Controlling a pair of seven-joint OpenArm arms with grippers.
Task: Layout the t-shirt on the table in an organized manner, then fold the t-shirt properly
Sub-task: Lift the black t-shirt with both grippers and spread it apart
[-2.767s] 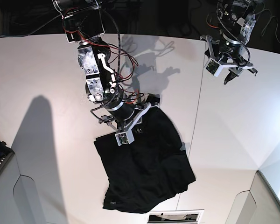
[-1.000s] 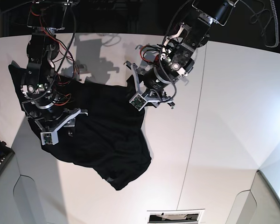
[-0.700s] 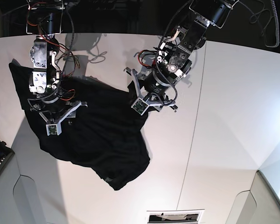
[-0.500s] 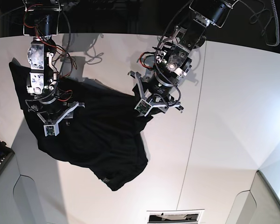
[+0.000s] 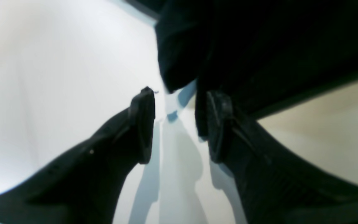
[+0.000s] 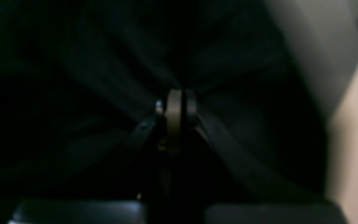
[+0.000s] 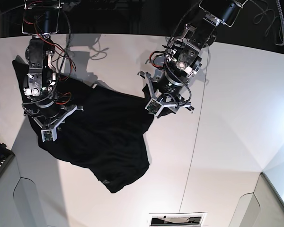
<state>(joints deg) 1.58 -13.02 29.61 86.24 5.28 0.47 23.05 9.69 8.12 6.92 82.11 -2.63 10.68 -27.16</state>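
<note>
T-shirt (image 7: 104, 137), crumpled on counter (image 7: 236, 118): right gripper (image 6: 175, 107) newly clenched on fabric; left gripper (image 5: 174, 124) released at edge; spreading may begin.

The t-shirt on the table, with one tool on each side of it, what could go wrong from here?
1. The left tool stands open at the edge of the t-shirt; only a dark fold lies against one finger, so closing now might catch little or no cloth.
2. The right tool is shut on bunched fabric; pulling alone may drag the heap across the table rather than spread it.
</note>
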